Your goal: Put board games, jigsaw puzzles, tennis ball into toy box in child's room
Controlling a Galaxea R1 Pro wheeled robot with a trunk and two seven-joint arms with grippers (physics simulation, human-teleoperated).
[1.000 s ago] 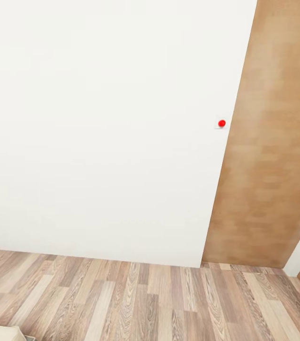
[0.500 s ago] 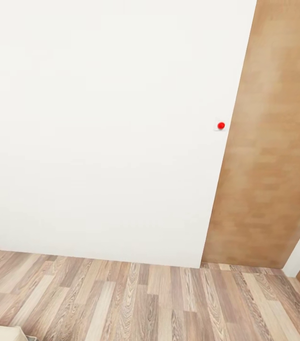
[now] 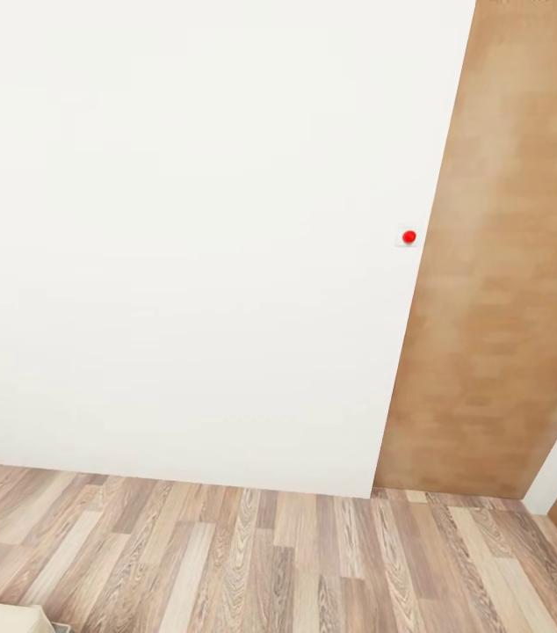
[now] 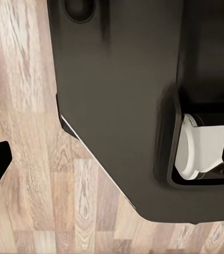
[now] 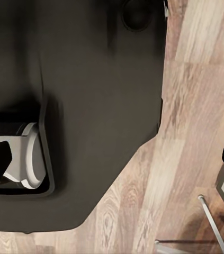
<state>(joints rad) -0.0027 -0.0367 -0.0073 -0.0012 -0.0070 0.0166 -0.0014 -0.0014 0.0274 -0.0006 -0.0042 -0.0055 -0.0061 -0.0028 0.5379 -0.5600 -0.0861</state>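
No toys or toy box in sight; robot in transit, facing a white wall [image 3: 191, 246]. Red dot [image 3: 409, 236] has slipped slightly down the wall over the last second, so the head is drifting. Wooden panel [image 3: 507, 264] right. Both hands hang over the floor [image 3: 226, 563], spread, holding nothing: left hand [image 4: 112, 159], right hand [image 5: 112, 161] beside the dark base [image 4: 117, 79].

A wood-plank floor [image 3: 252, 563] meets a white wall. The robot's dark base [image 4: 122, 106] stands on it; a beige corner [image 3: 2, 618], perhaps the bed, sits at the lower left.
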